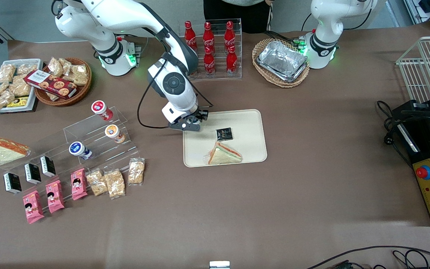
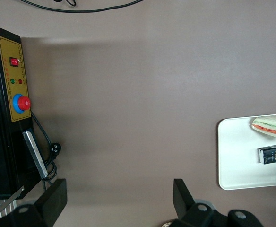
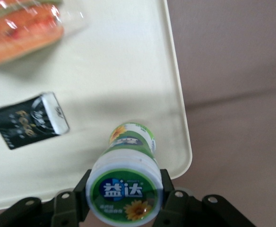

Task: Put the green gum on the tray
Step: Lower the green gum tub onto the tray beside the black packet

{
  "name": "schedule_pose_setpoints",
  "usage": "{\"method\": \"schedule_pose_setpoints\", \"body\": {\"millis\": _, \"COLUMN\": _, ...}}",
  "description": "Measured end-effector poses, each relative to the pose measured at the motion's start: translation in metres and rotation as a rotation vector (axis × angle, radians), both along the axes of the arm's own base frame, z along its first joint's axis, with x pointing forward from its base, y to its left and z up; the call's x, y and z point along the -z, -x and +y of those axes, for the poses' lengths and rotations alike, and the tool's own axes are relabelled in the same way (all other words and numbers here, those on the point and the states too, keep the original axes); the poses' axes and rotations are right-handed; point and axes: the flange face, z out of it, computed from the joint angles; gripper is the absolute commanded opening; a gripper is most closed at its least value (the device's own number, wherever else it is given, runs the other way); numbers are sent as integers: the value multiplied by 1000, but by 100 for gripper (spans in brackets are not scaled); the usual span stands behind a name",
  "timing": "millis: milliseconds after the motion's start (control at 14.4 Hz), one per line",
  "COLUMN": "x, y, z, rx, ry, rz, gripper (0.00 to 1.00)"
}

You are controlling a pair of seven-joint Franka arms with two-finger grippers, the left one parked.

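hand: clamped on the gum can just under its lid
gum can: upright-ish, hanging right below the hand
tray: straight underneath, near its corner, so basically just go down

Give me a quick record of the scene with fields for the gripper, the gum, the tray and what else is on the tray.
gripper: over the tray's corner nearest the working arm's base, fingers shut on the gum
gum: green lid, held by its sides, bottom end still above the tray surface
tray: beige, flat on the table
sandwich: wrapped, on the tray, nearer the front camera than the gripper
black packet: on the tray, between gum and sandwich, touching neither
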Motion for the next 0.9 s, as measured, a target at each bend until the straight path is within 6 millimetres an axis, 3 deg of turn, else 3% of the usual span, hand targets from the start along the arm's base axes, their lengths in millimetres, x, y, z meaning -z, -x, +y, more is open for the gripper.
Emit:
{"method": "schedule_pose_setpoints", "body": {"millis": 417, "x": 37, "y": 17, "z": 6, "rx": -13, "ry": 7, "rz": 4, "gripper": 0}}
{"method": "schedule_pose_setpoints", "body": {"millis": 486, "x": 38, "y": 18, "z": 6, "rx": -15, "ry": 8, "rz": 5, "gripper": 31}}
{"method": "schedule_pose_setpoints", "body": {"millis": 556, "x": 39, "y": 20, "z": 7, "rx": -17, "ry": 8, "rz": 6, "gripper": 80}}
{"method": "schedule_pose_setpoints", "body": {"millis": 625, "x": 39, "y": 22, "z": 9, "rx": -20, "ry": 8, "rz": 7, "gripper": 100}}
{"method": "schedule_pose_setpoints", "body": {"millis": 903, "x": 40, "y": 23, "z": 10, "rx": -20, "ry": 8, "rz": 9, "gripper": 100}}
